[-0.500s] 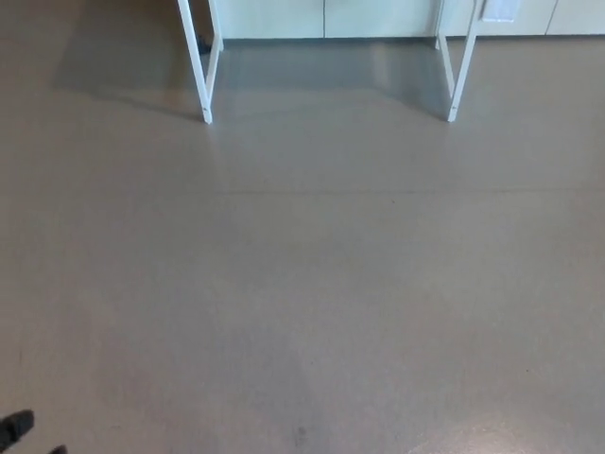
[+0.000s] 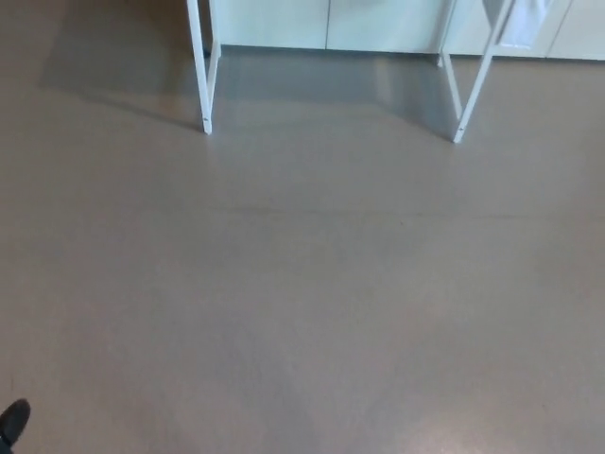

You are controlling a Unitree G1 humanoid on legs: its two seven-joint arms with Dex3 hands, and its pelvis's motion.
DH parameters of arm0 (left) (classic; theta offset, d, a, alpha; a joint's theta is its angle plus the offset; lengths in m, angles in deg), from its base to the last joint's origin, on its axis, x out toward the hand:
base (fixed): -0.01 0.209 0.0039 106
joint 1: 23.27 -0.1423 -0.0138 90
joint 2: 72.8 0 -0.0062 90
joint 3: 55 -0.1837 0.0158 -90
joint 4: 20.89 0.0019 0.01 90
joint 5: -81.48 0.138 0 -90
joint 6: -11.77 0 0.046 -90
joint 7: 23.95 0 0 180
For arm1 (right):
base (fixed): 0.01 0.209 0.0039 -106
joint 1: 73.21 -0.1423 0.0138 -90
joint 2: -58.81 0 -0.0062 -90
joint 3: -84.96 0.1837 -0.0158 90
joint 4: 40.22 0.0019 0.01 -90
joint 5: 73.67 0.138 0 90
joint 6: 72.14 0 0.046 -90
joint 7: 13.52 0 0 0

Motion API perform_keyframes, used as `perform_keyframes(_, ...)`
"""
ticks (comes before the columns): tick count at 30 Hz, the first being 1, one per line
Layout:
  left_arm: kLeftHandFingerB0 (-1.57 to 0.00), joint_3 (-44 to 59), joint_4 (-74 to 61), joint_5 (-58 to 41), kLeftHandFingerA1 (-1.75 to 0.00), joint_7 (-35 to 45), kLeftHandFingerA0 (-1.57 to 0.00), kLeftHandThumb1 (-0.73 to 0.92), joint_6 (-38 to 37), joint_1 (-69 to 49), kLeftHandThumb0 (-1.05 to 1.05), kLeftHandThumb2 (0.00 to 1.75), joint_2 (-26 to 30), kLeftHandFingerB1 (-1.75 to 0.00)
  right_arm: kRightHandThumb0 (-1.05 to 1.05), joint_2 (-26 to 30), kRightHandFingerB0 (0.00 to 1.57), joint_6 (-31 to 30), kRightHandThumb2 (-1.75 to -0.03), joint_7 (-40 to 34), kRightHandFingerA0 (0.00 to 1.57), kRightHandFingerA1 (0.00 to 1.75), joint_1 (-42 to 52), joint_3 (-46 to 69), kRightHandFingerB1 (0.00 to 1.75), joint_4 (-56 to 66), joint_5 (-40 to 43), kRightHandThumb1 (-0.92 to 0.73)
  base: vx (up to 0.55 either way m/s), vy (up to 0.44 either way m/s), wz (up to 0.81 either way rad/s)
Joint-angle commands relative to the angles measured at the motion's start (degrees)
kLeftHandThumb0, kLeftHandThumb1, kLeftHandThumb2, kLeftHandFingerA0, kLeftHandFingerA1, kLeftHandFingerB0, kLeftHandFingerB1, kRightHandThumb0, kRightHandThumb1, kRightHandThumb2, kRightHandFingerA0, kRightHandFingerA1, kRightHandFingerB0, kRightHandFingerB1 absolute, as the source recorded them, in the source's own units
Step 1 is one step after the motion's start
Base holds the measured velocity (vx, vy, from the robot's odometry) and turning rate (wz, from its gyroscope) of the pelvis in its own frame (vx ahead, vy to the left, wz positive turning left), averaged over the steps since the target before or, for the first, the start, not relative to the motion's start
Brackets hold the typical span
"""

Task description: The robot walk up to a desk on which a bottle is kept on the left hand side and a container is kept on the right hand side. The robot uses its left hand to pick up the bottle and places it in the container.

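Note:
Neither the bottle nor the container shows in the head view. Only the white legs of a desk [image 2: 201, 71] stand at the top, a left pair and a right pair [image 2: 468, 90]; the desk top is out of frame. A small black fingertip of my left hand [image 2: 13, 423] pokes in at the bottom left corner, too little of it to judge. My right hand does not show.
Grey-brown floor [image 2: 302, 284] fills nearly the whole picture. Pale cabinet fronts [image 2: 321, 21] run along the top edge behind the desk legs. A whitish object [image 2: 520, 24] hangs at the top right near the right desk legs.
The whole picture has shifted: the desk legs sit slightly lower and larger, so the camera has moved closer. The black fingertip at the bottom left shows a little less.

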Motion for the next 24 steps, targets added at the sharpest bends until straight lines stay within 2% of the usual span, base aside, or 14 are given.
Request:
perform_keyframes(1,-0.12,0.2,0.4,-2.1,-0.58,2.1,-0.33,0.43,-0.1,1.3,-0.19,0.90,0.6,-0.48,-0.21,0.4,0.13,-4.7,-0.97,-0.4,0.31,0.58,-0.6,1.1,0.49,1.5,3.1,-0.55,0.24,-0.037,0.08)
perform_keyframes(2,-0.12,0.5,0.7,-2.6,-0.58,1.7,-0.33,0.43,0.3,2.6,-0.19,0.90,0.7,-0.48,-0.21,0.6,0.13,-5.3,-0.97,-0.7,0.31,0.58,-2.1,1.0,0.49,1.4,3.1,-0.55,0.28,-0.108,0.12)
perform_keyframes(3,-0.26,0.5,0.9,-2.5,-0.40,1.5,-0.45,0.60,0.2,3.3,-0.24,0.58,0.9,-0.30,-0.22,0.7,0.14,-5.8,-0.95,-1.4,0.30,0.57,-3.5,1.1,0.49,0.5,3.1,-0.53,0.32,-0.100,0.10)
perform_keyframes(4,-0.12,0.4,1.1,-2.4,-0.58,1.6,-0.34,0.42,-0.2,3.5,-0.21,0.89,1.1,-0.48,-0.22,0.6,0.15,-5.7,-0.95,-1.7,0.31,0.58,-4.1,1.1,0.50,0.0,3.1,-0.52,0.31,-0.115,0.15)
perform_keyframes(6,-0.12,0.3,1.7,-2.4,-0.58,1.9,-0.33,0.42,-0.7,3.9,-0.21,0.89,1.5,-0.48,-0.22,0.5,0.16,-5.5,-0.95,-2.0,0.32,0.58,-4.9,1.2,0.50,-0.6,3.1,-0.52,0.26,-0.170,0.12)
perform_keyframes(7,-0.26,0.1,1.7,-2.1,-0.39,1.5,-0.46,0.60,-0.9,4.0,-0.27,0.58,1.6,-0.30,-0.23,0.7,0.15,-5.1,-0.96,-1.8,0.32,0.58,-5.1,1.1,0.50,-1.0,2.9,-0.53,0.38,-0.200,-0.53)
perform_keyframes(8,-0.12,-0.1,1.2,-2.1,-0.59,1.3,-0.36,0.43,-1.0,3.9,-0.21,0.90,1.4,-0.48,-0.24,0.9,0.15,-4.9,-0.96,-1.6,0.32,0.58,-5.3,1.2,0.50,-1.3,2.8,-0.52,0.34,-0.305,0.79)
perform_keyframes(13,-0.12,-0.3,1.8,-2.2,-0.59,1.6,-0.38,0.41,-1.3,4.3,-0.21,0.89,1.4,-0.48,-0.25,1.2,0.15,-5.0,-0.95,-1.9,0.33,0.59,-5.7,1.2,0.50,-1.7,2.6,-0.50,0.32,-0.259,0.17)
perform_keyframes(14,-0.25,-0.2,1.9,-2.4,-0.39,1.6,-0.45,0.59,-1.0,4.7,-0.26,0.57,1.5,-0.29,-0.25,1.2,0.17,-4.9,-0.95,-2.0,0.33,0.59,-6.2,1.2,0.50,-2.0,2.6,-0.50,0.33,-0.043,0.01)
perform_keyframes(22,-0.26,-1.0,1.5,-1.9,-0.39,1.3,-0.48,0.59,-1.3,4.6,-0.28,0.58,1.6,-0.30,-0.23,1.2,0.17,-5.5,-0.96,-2.2,0.33,0.59,-6.3,1.2,0.51,-1.5,2.8,-0.53,0.35,0.087,-0.22)
perform_keyframes(24,-0.26,-1.0,1.6,-2.0,-0.40,1.3,-0.47,0.59,-1.3,4.4,-0.27,0.57,1.6,-0.30,-0.23,1.1,0.16,-5.6,-0.96,-2.4,0.32,0.59,-6.3,1.3,0.50,-1.5,2.8,-0.53,0.54,0.199,-0.75)
